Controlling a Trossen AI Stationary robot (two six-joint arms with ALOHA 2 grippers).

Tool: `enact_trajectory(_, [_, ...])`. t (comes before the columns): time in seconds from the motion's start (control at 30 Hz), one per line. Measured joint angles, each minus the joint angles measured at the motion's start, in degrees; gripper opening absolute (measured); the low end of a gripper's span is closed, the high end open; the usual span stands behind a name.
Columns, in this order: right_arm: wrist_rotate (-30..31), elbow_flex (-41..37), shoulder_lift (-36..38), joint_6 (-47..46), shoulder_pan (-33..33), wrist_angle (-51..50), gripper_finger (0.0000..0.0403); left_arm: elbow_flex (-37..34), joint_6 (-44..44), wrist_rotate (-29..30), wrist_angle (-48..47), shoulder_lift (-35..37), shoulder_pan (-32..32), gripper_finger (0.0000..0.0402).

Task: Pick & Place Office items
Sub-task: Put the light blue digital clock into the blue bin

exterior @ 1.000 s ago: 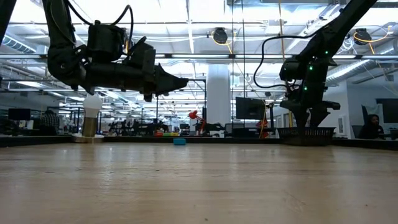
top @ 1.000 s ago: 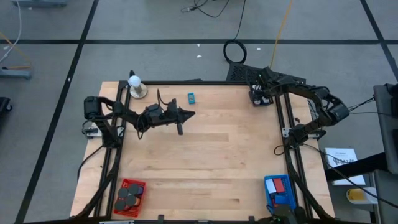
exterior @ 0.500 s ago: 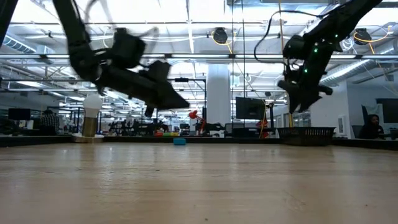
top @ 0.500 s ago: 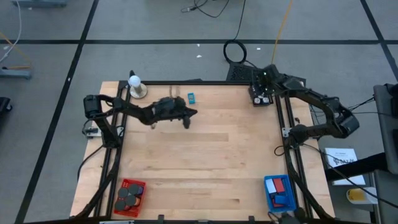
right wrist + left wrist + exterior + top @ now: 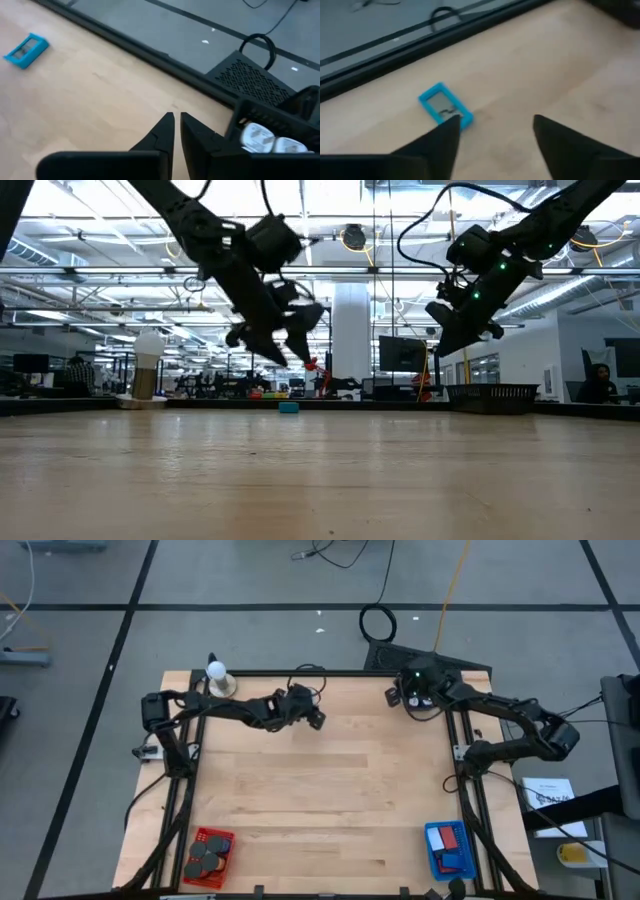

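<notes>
One office item, a small blue block with a grey face (image 5: 445, 104), lies flat on the table near the far edge. It also shows in the low view (image 5: 289, 407) and the right wrist view (image 5: 26, 50). In the high view my left arm covers it. My left gripper (image 5: 316, 719) (image 5: 495, 130) hangs open just short of the block, slanting down toward it with nothing between its fingers. My right gripper (image 5: 396, 694) (image 5: 176, 125) is shut and empty. It hangs above the table beside the black mesh tray (image 5: 260, 117) at the far right corner.
A red basket (image 5: 208, 852) with black discs stands at the near left. A blue basket (image 5: 448, 848) with red and blue blocks stands at the near right. A white ball on a tan base (image 5: 217, 675) sits at the far left corner. Bare wood lies between them.
My left gripper has gone toward the far edge and a little to the right, tipped from level to slanting down, and opened. My right gripper has risen out of the black tray, gone toward the table's left, and tipped from pointing down to a slant.
</notes>
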State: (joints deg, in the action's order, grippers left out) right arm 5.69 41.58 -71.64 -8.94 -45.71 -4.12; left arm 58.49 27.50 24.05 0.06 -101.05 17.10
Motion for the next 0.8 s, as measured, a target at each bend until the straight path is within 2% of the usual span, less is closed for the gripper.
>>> enact_trajectory(0.17, [0.02,-0.16,-0.02,1.55,2.63,0.72,0.0022,0.19,4.95,1.00,1.17,-3.14,2.84,0.0332])
enact_trajectory(0.33, [-0.02,-0.17,0.19,3.88,4.68,3.86,0.0008,0.31,6.12,0.61,3.95,-6.88,5.03,0.0369])
enact_trajectory(0.53, [-0.02,-0.17,0.24,4.10,5.50,5.20,0.0003,4.21,4.34,0.86,4.38,-11.49,6.19,0.0354])
enact_trajectory(0.8, [0.02,-0.17,0.24,4.30,5.61,5.24,0.0001,10.78,5.66,1.61,-9.54,-16.29,6.42,0.0309])
